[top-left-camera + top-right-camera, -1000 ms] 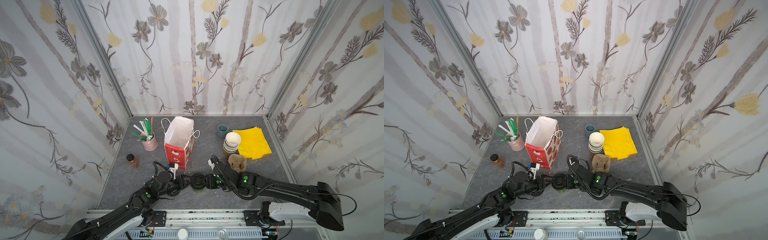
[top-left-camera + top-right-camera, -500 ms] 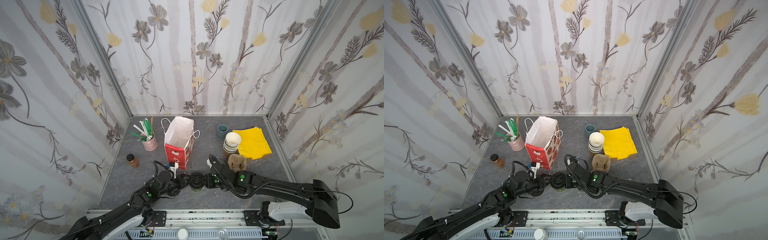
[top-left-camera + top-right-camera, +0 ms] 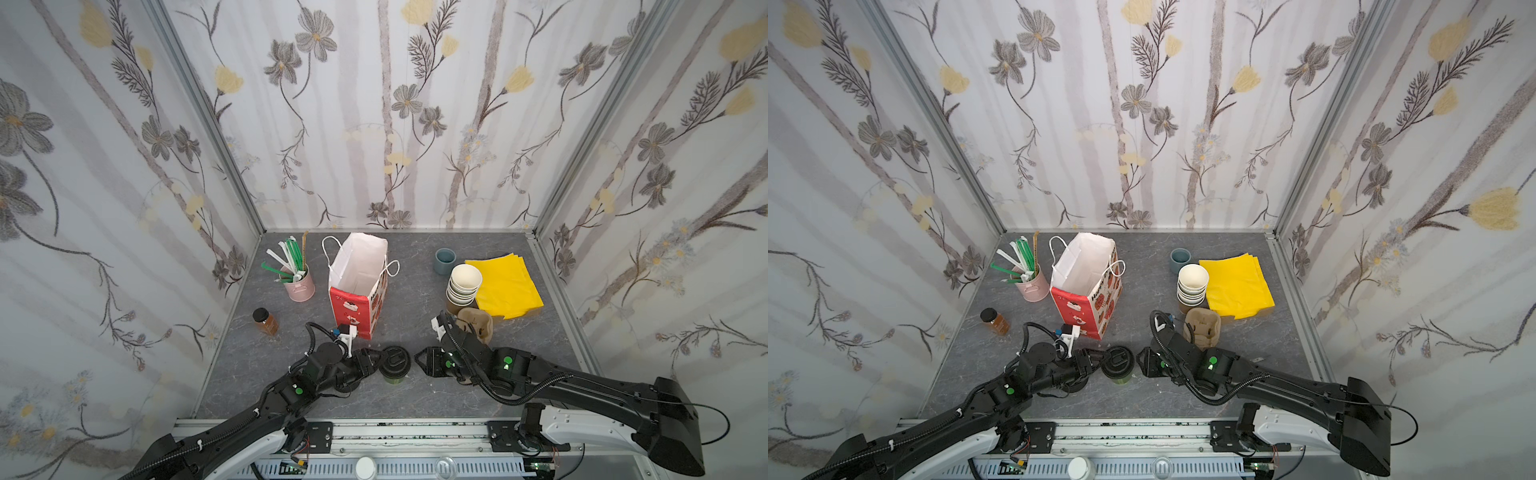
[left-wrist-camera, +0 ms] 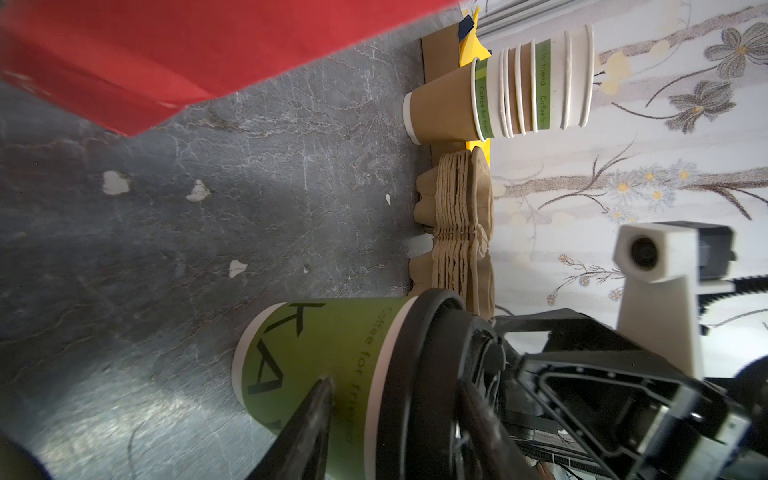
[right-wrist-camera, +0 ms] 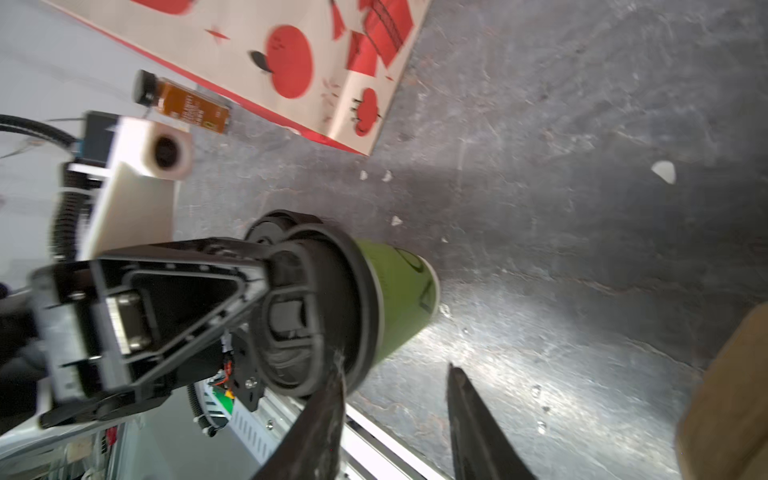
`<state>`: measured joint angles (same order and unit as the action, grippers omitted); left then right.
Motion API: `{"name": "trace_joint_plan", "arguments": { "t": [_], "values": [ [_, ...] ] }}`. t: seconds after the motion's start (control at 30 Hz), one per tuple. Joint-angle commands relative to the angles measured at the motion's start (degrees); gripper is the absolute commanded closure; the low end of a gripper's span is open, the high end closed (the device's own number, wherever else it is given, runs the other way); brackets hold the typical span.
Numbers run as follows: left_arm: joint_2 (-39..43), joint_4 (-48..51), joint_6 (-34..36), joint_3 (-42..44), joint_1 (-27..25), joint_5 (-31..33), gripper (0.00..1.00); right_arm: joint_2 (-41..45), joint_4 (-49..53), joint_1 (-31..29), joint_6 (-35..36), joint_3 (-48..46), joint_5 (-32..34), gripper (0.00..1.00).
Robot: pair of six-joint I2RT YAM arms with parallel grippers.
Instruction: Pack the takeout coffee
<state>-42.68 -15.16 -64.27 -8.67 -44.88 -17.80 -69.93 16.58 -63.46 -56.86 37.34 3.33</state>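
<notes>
The takeout coffee (image 3: 394,365) (image 3: 1118,365) is an olive-green paper cup with a black sip lid, standing near the table's front in both top views. My left gripper (image 3: 374,361) (image 4: 395,382) is shut on it from the left. One finger lies over the lid (image 4: 432,374) and the other against the cup's side (image 4: 332,332). My right gripper (image 3: 417,361) (image 5: 395,359) stands open just right of the cup with nothing between its fingers. Behind the cup stands the open red-and-white paper bag (image 3: 357,291) (image 3: 1088,282).
At the right are a stack of lidless paper cups (image 3: 463,284), a pile of pulp cup carriers (image 3: 478,326), yellow napkins (image 3: 505,286) and a small blue-grey cup (image 3: 444,261). At the left are a pink tin of stirrers (image 3: 300,287) and an amber bottle (image 3: 266,322).
My right gripper nudged left against the cup's lid, then drew back a little to the right. The cup and my left gripper have stayed where they were.
</notes>
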Motion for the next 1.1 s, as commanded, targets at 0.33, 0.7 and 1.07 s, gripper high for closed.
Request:
{"name": "trace_joint_plan", "arguments": {
  "t": [0.33, 0.7, 1.07],
  "values": [
    [-0.23, 2.69, 0.58, -0.01, 0.02, -0.14, 0.54, -2.21, -10.93, 0.2, -3.26, -3.14, -8.15, 0.65],
    [-0.73, 2.68, 0.62, -0.04, -0.02, -0.24, 0.55, -5.02, -13.26, 0.27, -3.08, -3.03, -9.93, 0.67],
    [-0.87, 2.77, 0.29, 0.76, -0.02, -0.12, 0.57, -8.35, -7.05, 0.56, -3.96, -4.12, -5.72, 0.73]
  ]
}}
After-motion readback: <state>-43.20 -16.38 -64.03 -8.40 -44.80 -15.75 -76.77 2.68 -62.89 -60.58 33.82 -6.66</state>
